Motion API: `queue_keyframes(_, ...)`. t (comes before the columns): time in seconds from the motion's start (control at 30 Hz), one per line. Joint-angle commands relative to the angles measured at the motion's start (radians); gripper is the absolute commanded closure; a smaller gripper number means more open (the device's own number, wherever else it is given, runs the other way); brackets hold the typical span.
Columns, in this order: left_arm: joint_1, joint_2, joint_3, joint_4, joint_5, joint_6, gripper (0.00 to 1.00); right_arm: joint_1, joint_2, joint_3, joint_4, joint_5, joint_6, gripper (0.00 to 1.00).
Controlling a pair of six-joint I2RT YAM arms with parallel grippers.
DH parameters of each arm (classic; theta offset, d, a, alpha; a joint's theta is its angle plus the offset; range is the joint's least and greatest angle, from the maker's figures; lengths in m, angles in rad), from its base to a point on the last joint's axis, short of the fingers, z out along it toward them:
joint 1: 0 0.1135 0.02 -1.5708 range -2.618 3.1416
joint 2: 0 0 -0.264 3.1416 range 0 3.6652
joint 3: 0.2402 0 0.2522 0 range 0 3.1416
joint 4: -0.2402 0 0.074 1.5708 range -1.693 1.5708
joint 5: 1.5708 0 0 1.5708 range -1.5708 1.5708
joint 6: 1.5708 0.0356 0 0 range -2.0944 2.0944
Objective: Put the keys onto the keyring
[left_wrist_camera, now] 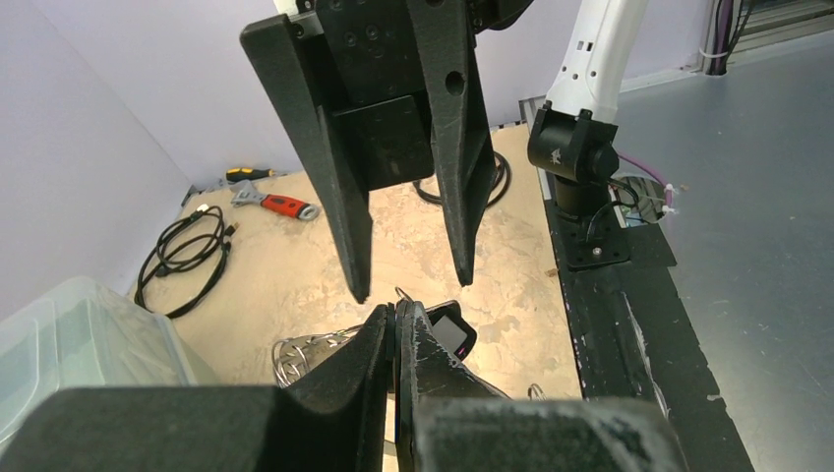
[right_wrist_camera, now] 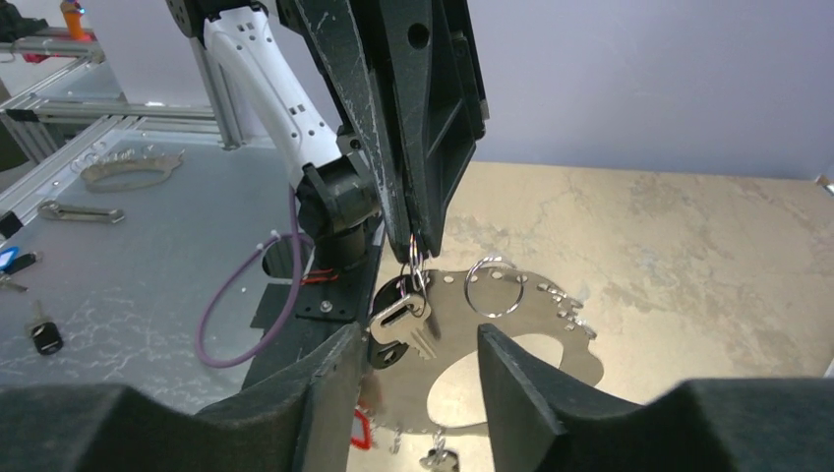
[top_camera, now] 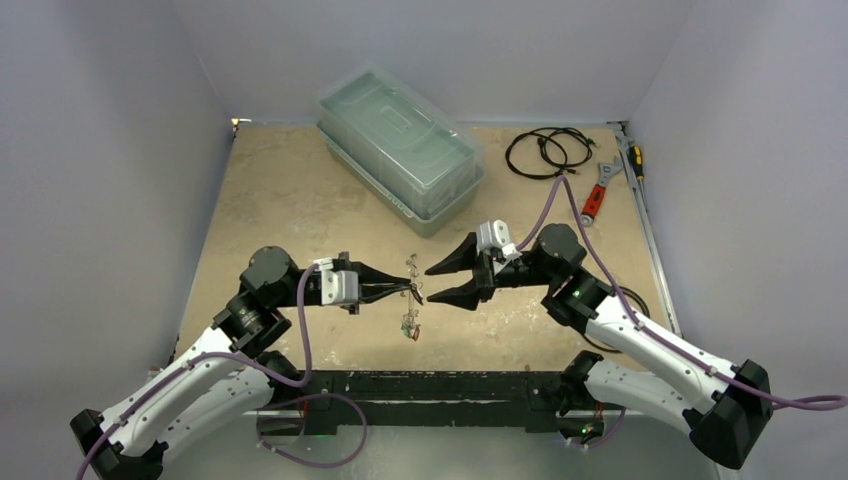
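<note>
Two arms work here, each with one tool. There is one keyring (right_wrist_camera: 551,344), a thin silver plate with small holes along its rim, above the middle of the worktop (top_camera: 300,200) at the point where the two tools meet. It hangs in the air from the left tool's tips.

Of the keys I can count two for certain in the right wrist view: a black-headed key (right_wrist_camera: 403,320) with a silver blade, and a smaller key (right_wrist_camera: 438,458) cut off at the bottom edge. A red tag (right_wrist_camera: 362,430) shows beside the plate, mostly hidden. One loose split ring (right_wrist_camera: 492,285) rests against the plate's upper part.

The left tool (top_camera: 418,292) is closed tight. Its tips pinch the small wire loop (right_wrist_camera: 415,258) of the black-headed key, so the key hangs just below them in front of the plate.

The right tool (top_camera: 432,284) stands partly open and holds nothing. Its tips point at the left tool's tips from just beside them, and in its own view the two fingers frame the hanging key. Whether they touch anything I cannot tell.

Farther back stand one clear lidded plastic box (top_camera: 400,150), one coiled black cable (top_camera: 540,152), one red-handled wrench (top_camera: 594,200) and one screwdriver (top_camera: 634,160), all well apart from the tools.
</note>
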Motion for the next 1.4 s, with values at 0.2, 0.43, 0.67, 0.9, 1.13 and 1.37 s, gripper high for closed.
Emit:
queue_keyframes(0.2,-0.004,0.01,0.023,0.057,0.041,0.012,1.0,0.0,0.002,0.025,0.109,-0.004,0.043,0.51)
queue_keyframes(0.43,-0.004,0.011,0.022,0.061,0.039,0.008,1.0,0.009,0.046,0.04,0.156,-0.042,0.08,0.6)
queue_keyframes(0.67,-0.003,0.012,0.021,0.061,0.035,0.009,1.0,0.028,0.072,0.042,0.165,-0.05,0.084,0.61)
queue_keyframes(0.9,-0.004,0.012,0.022,0.062,0.033,0.009,1.0,0.04,0.086,0.048,0.184,-0.042,0.089,0.66)
queue_keyframes(1.13,-0.003,0.01,0.021,0.063,0.033,0.008,1.0,0.044,0.102,0.048,0.195,-0.035,0.09,0.76)
queue_keyframes(1.37,-0.004,0.009,0.02,0.065,0.033,0.006,1.0,0.046,0.105,0.044,0.194,-0.028,0.083,1.0)
